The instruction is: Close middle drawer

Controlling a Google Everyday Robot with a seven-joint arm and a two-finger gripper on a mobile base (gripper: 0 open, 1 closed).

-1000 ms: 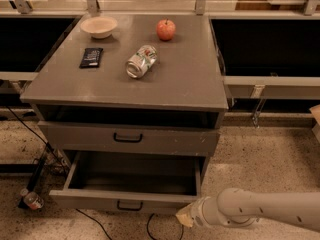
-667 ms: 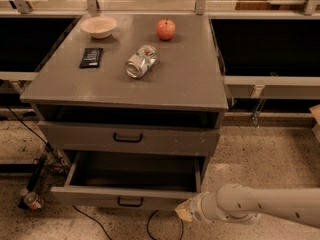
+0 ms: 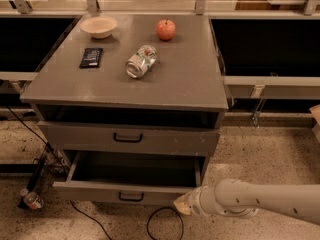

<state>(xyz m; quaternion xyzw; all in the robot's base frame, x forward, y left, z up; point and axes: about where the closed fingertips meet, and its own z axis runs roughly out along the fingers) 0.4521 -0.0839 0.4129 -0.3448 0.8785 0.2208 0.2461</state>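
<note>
The middle drawer (image 3: 100, 192) is a grey box with a low front panel and a small black bar handle (image 3: 131, 196). It stands pulled out from the grey cabinet, and its inside looks empty. My gripper (image 3: 181, 204) is at the end of the white arm (image 3: 260, 201) that comes in from the right. It is low at the right end of this drawer's front panel, at or against it. Above it, the drawer with the taller front and bigger handle (image 3: 127, 137) sticks out only slightly.
On the cabinet top (image 3: 190, 79) lie a white bowl (image 3: 98, 26), a red apple (image 3: 165, 29), a tipped can (image 3: 141, 61) and a black packet (image 3: 91, 57). Cables (image 3: 162, 224) and a small bottle (image 3: 31, 200) lie on the speckled floor. Dark shelving flanks the cabinet.
My gripper has moved left and in toward the cabinet, against the drawer front's right end. The middle drawer has slid in a little.
</note>
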